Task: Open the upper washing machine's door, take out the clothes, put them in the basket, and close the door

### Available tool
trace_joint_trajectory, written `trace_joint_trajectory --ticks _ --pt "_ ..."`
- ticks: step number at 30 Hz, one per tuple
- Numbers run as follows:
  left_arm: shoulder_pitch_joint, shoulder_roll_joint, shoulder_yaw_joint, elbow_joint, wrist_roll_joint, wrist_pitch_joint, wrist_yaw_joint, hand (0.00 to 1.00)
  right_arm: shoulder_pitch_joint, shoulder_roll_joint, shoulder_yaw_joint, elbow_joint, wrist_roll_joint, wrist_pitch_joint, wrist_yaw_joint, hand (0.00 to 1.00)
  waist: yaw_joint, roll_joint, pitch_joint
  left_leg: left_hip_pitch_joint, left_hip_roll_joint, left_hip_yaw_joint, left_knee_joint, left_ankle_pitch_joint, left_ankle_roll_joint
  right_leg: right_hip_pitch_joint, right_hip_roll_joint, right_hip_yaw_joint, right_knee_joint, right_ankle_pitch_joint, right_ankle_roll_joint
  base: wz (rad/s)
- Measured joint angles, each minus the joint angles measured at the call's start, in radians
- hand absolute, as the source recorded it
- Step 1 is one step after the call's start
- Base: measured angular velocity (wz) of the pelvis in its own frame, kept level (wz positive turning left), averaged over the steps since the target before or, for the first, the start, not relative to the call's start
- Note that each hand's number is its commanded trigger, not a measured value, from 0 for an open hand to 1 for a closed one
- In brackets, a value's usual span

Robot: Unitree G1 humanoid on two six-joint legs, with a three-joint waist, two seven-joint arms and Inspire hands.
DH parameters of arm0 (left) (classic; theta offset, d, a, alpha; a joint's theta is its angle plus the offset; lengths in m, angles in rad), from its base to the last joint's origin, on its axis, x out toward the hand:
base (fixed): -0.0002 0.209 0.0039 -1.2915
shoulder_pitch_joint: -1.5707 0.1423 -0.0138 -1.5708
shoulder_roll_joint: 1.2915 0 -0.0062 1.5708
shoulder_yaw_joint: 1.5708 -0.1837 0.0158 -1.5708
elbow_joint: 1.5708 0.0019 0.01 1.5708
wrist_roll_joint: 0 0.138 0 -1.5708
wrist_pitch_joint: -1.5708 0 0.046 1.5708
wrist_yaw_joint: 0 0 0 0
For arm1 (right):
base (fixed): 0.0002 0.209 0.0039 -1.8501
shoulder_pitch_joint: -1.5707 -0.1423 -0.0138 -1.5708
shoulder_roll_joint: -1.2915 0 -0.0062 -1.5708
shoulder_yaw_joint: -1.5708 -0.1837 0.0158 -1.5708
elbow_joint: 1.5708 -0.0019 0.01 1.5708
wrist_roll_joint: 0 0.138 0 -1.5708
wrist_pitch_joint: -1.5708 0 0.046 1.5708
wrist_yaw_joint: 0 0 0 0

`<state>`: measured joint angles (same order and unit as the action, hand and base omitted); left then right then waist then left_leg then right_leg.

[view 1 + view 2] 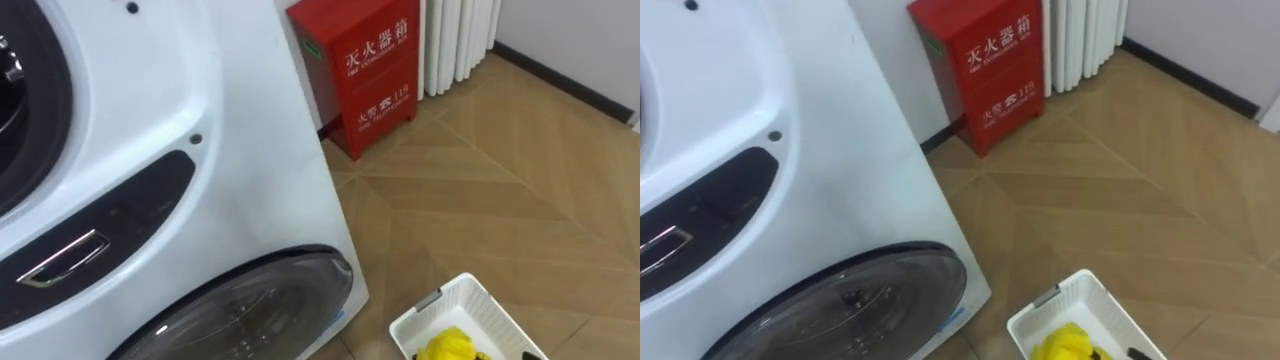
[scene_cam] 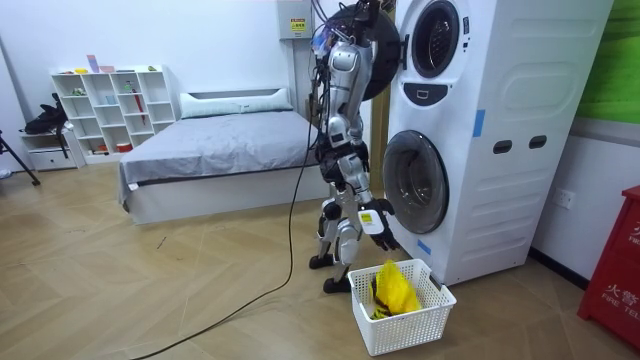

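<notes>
— Standing where, exactly?

— Close against the stacked washing machines, facing them, seen side-on in the room view. A bed and a white shelf lie behind the robot, towards the room view's left.

— And the clothes?

— A yellow cloth lies bunched in the white basket, which sits on the wooden floor just in front of the lower machine, beside the robot's feet. I can see no other garment; the upper drum is too dark to read.

— What is the right robot hand doing?

— It hangs low, level with the lower door and above the basket. Its fingers look loose and apart, and nothing is in them. It is clear of the yellow cloth.

— The left robot hand?

— That arm is lowered, its hand pointing down; the upper door stands swung open. The hand is hidden behind the robot's body, so I cannot tell its state, nor whether it holds anything.

— And the lower door?

— Closed, its round glass flush with the white front. Above it, in the eye views, a dark panel carries a silver handle.

— Anything else nearby?

— A red cabinet stands against the wall just past the machines' corner, with a white radiator next to it.
</notes>
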<state>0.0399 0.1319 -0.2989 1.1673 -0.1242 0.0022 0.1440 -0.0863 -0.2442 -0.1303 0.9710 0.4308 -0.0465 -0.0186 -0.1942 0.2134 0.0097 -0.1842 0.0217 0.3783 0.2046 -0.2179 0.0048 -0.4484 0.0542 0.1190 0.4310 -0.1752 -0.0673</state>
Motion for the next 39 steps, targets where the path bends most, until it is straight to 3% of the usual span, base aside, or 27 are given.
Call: trace_joint_trajectory --ticks 17,22,24,25,28,30,33,36,38,39 --pt "0.002 0.0 0.0 0.001 -0.002 -0.023 0.001 0.0 0.011 -0.001 -0.007 -0.001 -0.01 -0.028 -0.001 0.0 -0.002 -0.018 0.0096 0.016 0.001 -0.014 -0.007 0.001 -0.001 0.022 -0.002 -0.013 -0.005 -0.007 -0.002 0.02" --pt "0.011 0.0 0.003 -0.007 0.0 -0.024 0.002 0.0 0.051 -0.002 -0.012 0.0 0.001 -0.029 0.0 0.0 -0.003 -0.026 0.0065 0.042 0.004 -0.032 -0.013 0.001 -0.002 0.063 -0.004 -0.03 -0.027 -0.007 -0.003 0.1" --pt "0.024 0.0 0.014 -0.009 0.007 -0.026 0.002 0.0 0.079 -0.002 -0.013 0.0 0.001 -0.027 0.0 0.0 -0.001 -0.031 0.0015 0.057 0.006 -0.032 -0.017 0.002 -0.003 0.087 -0.004 -0.04 -0.042 -0.006 -0.004 0.09" --pt "0.037 0.002 0.03 -0.01 0.008 -0.026 0.002 0.0 0.097 -0.001 -0.017 0.0 0.001 -0.025 -0.002 0.0 0.0 -0.037 -0.0056 0.065 0.007 -0.033 -0.017 0.002 -0.003 0.101 -0.004 -0.046 -0.051 -0.006 -0.004 0.1" --pt "0.065 0.013 0.062 -0.025 0.01 -0.023 0.004 0.0 0.12 -0.001 -0.025 0.03 0.0 -0.025 -0.004 0.0 0.001 -0.06 -0.0058 0.102 0.011 -0.053 -0.018 0.002 -0.003 0.157 -0.005 -0.066 -0.077 -0.007 -0.005 0.19" --pt "0.083 0.019 0.065 -0.029 0.006 -0.023 0.004 0.0 0.145 0.001 -0.028 0.084 0.003 -0.019 0.0 0.0 0.006 -0.09 -0.0069 0.138 0.017 -0.058 -0.023 0.002 -0.003 0.213 -0.005 -0.083 -0.111 -0.006 -0.006 0.3" --pt "0.105 0.018 0.07 -0.03 0.009 -0.016 0.013 0.0 0.163 0.012 -0.03 0.131 0.0 -0.013 0.0 0.0 0.008 -0.11 -0.0123 0.18 0.019 -0.083 -0.039 0.003 -0.005 0.266 -0.004 -0.105 -0.145 -0.006 -0.007 0.26" --pt "0.116 0.017 0.14 -0.03 0.012 -0.009 0.027 0.0 0.174 0.016 -0.029 0.195 0.018 0.013 0.02 0.0 0.029 -0.146 -0.0103 0.212 0.019 -0.118 -0.044 0.003 -0.005 0.316 -0.006 -0.125 -0.174 -0.006 -0.008 0.17" --pt "0.115 0.018 0.171 -0.03 0.038 -0.002 0.036 0.0 0.199 0.024 -0.03 0.197 0.02 0.021 0.028 0.0 0.035 -0.164 -0.0134 0.219 0.019 -0.137 -0.044 0.003 -0.005 0.339 -0.008 -0.142 -0.193 -0.006 -0.009 0.25" --pt "0.114 0.018 0.183 -0.03 0.05 0.0 0.04 0.0 0.205 0.03 -0.031 0.199 0.024 0.024 0.031 0.0 0.035 -0.171 -0.0091 0.224 0.019 -0.139 -0.044 0.003 -0.005 0.349 -0.008 -0.149 -0.198 -0.006 -0.009 0.31"
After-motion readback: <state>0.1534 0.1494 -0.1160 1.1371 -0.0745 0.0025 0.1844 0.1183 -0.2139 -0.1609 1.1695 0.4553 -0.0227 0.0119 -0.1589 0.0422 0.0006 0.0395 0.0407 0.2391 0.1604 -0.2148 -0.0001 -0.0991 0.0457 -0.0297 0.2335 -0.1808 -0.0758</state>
